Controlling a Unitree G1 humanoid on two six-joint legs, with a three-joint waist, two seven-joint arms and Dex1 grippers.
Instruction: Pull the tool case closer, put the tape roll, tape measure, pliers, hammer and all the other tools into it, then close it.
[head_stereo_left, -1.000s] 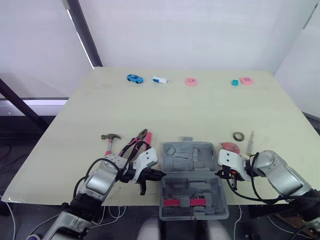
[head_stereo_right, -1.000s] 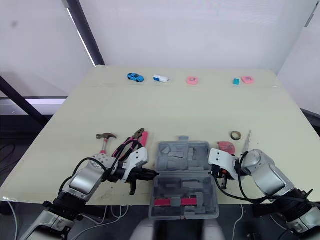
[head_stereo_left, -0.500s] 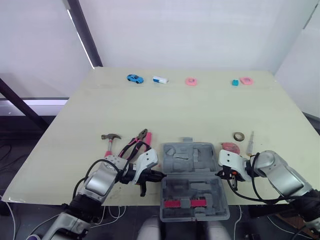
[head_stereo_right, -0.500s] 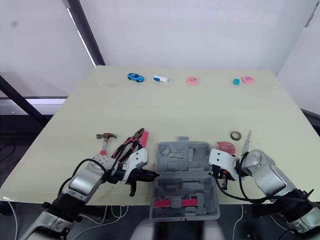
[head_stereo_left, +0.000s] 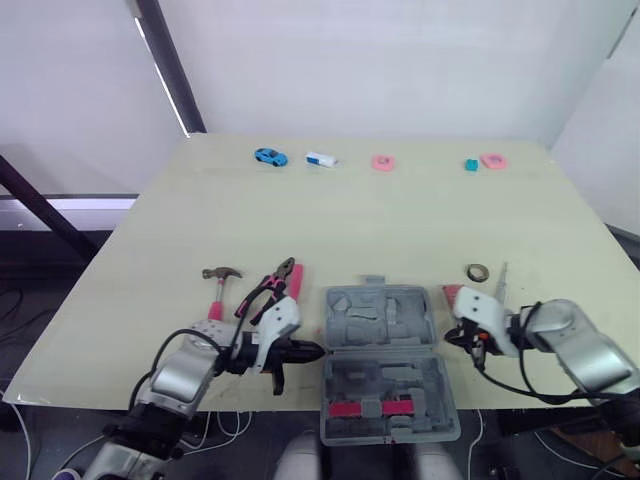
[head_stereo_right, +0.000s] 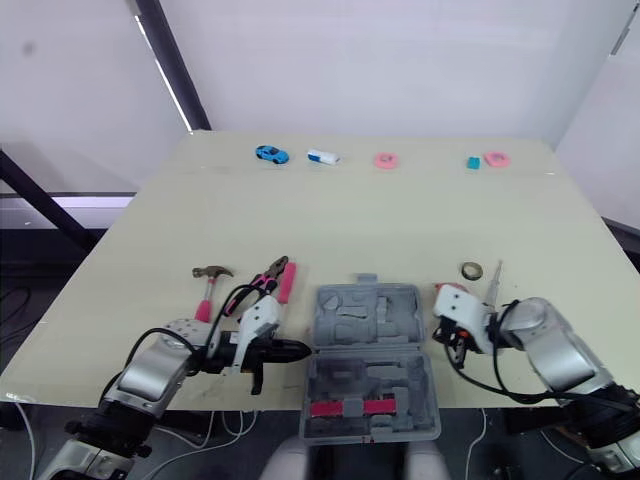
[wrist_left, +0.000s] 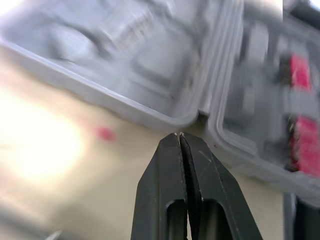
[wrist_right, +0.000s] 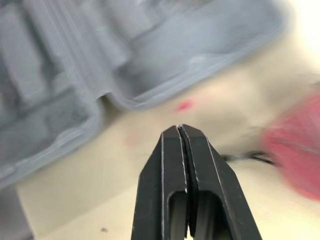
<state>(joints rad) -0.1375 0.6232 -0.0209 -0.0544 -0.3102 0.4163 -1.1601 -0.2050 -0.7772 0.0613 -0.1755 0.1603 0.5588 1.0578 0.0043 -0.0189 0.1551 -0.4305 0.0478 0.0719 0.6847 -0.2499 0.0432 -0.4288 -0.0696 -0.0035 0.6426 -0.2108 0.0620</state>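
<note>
At edge of table (head_stereo_left: 360, 220), open tool case (head_stereo_left: 381, 316)

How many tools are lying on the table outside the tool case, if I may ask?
5. Left of the tool case: hammer and pliers. Right of it: tape roll, a screwdriver-like tool, and the red tape measure, partly behind the right gripper. The arms may hide more.

A lab: plain white walls (head_stereo_left: 400, 60), one pale worktable (head_stereo_left: 400, 220).
</note>
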